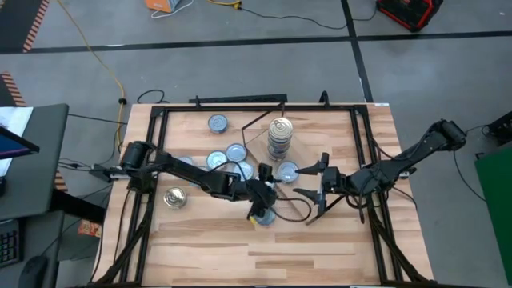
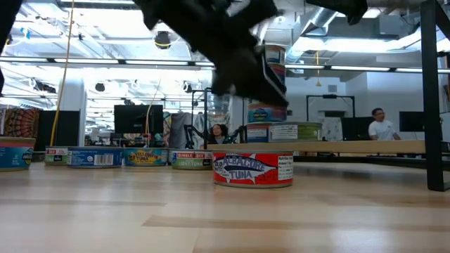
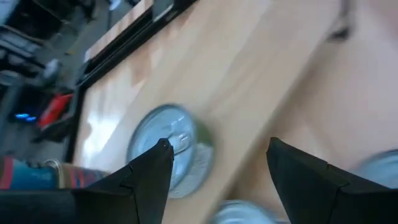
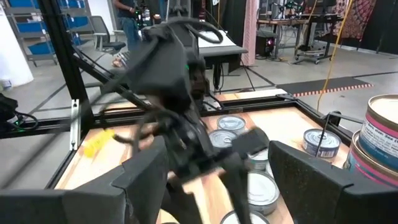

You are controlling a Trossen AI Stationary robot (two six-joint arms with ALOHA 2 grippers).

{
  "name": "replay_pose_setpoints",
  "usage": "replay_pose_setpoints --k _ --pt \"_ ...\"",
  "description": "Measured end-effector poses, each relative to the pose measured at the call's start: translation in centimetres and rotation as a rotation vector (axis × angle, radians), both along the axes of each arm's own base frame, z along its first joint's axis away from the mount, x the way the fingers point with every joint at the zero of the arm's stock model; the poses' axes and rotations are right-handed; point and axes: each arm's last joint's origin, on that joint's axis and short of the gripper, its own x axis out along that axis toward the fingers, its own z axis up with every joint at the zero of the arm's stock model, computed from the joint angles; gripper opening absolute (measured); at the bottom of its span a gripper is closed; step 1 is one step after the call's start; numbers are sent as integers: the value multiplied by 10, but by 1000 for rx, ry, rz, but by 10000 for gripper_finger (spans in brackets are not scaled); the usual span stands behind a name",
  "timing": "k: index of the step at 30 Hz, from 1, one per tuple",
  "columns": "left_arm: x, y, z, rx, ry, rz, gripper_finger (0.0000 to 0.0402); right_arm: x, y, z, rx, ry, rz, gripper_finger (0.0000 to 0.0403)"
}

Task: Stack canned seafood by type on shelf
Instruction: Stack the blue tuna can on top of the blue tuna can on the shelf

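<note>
Several flat tins of canned seafood with silver lids (image 1: 236, 152) lie on the table's far middle. Beside them stands a stack of tins (image 1: 279, 138). A gold-lidded tin (image 1: 174, 198) lies apart at the left. A red-labelled tuna tin (image 2: 253, 169) rests flat on the table by its bottom. My left gripper (image 1: 262, 200) hovers open just above it. A silver-lidded tin (image 3: 165, 149) shows beyond its fingers (image 3: 219, 144). My right gripper (image 1: 314, 190) waits open to the right, level, facing the left gripper. The shelf board (image 2: 365, 147) shows behind, with tins on it.
A black metal frame (image 1: 240, 106) runs around the table's edges. Loose tins (image 2: 91, 156) line the far left in the low view. Bare wood (image 1: 280, 248) spreads along the table's near side. People stand in the room beyond the table.
</note>
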Motion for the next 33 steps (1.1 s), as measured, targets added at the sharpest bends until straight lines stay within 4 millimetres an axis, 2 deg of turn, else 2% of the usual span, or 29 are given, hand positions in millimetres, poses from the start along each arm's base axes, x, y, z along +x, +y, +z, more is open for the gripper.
replay_pose_setpoints --k 4,9,13,16,21,27,33 --pt "-19 -6 5 -76 73 5 249 0 0 2 -5 -15 8 301" --pt "-62 -19 -4 -188 107 8 249 -2 5 2 -22 -11 37 301" --pt "-92 -28 -4 -345 84 -4 249 -2 5 2 -38 -8 41 301" --pt "-101 -39 -10 -450 69 -3 249 -1 3 2 -32 -15 31 301" --pt "-116 -59 -21 -491 83 46 249 4 -4 6 -9 -57 -1 301" --pt "-152 -86 -8 -508 103 101 249 22 -14 12 15 -108 36 302" --pt "-193 -92 6 -713 194 272 249 60 -7 17 -34 -28 32 302"
